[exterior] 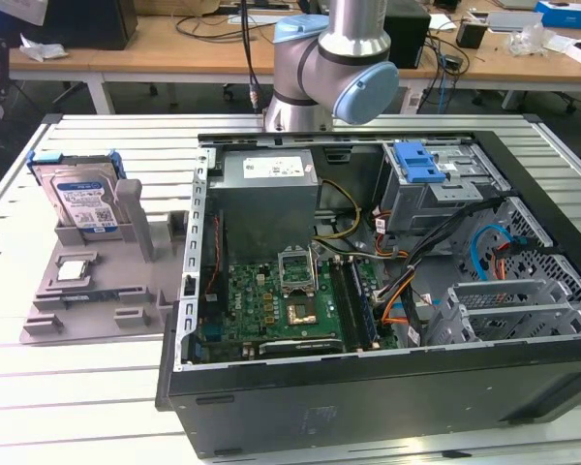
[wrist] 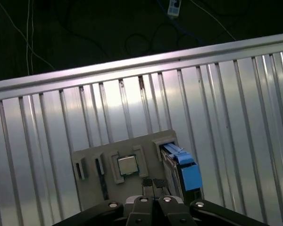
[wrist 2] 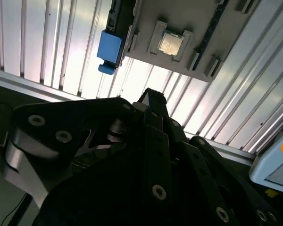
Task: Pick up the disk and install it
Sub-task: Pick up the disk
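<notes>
Fingers (wrist: 147, 183), pressed together and empty, hang over disk (wrist: 183, 165) at nine o'clock of case (exterior: 368, 407); stiff, dense, fragile, so probably pinch its flat faces.

Lab workshop: opened computer case (exterior: 368, 412) on slatted metal table (exterior: 77, 387), cable-strewn benches (exterior: 155, 48) behind.

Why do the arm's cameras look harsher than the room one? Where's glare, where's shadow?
Exterior view: even light, the disk reads clearly. Second wrist view: the ribbed table glares white, the gripper is a dark silhouette. First wrist view: the same table shines too; beyond its edge, near-black.
</notes>
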`<state>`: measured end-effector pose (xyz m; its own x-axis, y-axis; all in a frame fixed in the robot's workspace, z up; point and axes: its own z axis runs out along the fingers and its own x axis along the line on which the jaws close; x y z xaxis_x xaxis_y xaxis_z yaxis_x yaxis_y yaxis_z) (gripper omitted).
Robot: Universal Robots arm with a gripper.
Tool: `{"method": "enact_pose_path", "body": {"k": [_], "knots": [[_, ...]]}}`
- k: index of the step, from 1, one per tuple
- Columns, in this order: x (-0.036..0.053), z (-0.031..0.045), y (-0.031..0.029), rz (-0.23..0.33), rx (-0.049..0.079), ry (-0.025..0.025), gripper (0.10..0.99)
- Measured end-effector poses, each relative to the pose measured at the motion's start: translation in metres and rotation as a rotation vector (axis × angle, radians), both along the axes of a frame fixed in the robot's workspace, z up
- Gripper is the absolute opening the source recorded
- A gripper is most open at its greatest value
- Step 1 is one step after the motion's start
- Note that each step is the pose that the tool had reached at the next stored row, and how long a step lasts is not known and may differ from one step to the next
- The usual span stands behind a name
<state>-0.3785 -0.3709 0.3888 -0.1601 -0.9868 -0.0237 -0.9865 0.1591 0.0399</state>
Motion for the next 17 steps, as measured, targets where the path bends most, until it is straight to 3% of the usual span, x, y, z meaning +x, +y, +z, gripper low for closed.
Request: {"method": "enact_pose_path", "body": {"k": [8,11,12,17], "knots": [[0.0,0.0,0.0001,0.008,0.0,-0.0001,0.106],[0.0,0.0,0.0001,0.009,0.0,0.0,0.169],[0.0,0.0,0.0001,0.009,0.0,-0.0001,0.294],[0.0,0.0,0.0002,0.011,0.0,0.0,0.596]]}}
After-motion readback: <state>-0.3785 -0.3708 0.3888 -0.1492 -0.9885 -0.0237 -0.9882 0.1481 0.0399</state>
